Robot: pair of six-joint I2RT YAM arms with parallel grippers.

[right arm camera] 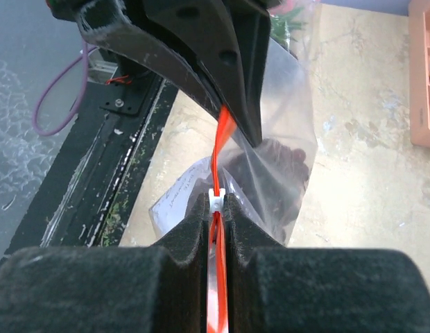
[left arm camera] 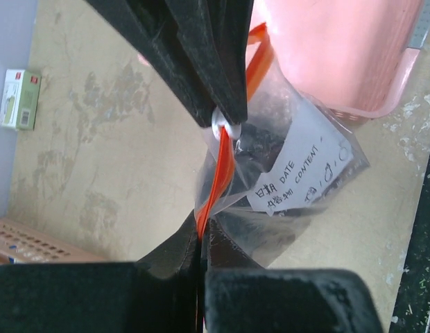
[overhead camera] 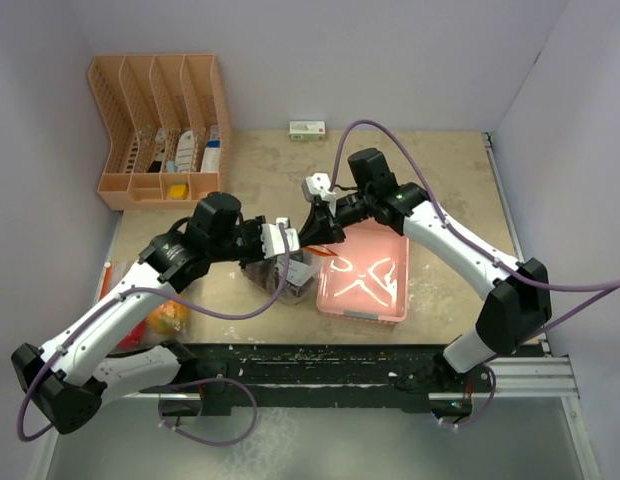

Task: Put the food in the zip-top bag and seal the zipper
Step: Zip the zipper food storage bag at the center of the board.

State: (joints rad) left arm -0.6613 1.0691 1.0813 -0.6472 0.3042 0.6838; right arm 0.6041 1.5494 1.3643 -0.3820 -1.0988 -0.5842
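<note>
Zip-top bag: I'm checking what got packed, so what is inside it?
A dark lumpy bunch, probably grapes, shows through the clear bag. The white label covers part of the inside, so any other food cannot be made out.

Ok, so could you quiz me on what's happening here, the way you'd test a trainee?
1. True or false: the left arm's fingers are shut on the orange zipper strip of the clear zip-top plastic bag.
2. From the top camera, the pink rectangular tray lies: A) left of the bag, B) right of the bag, C) on top of the bag.
3. Fill in: the right arm's fingers pinch the small white ____ riding on that strip.

Key: 1 true; 2 B; 3 slider.
</note>
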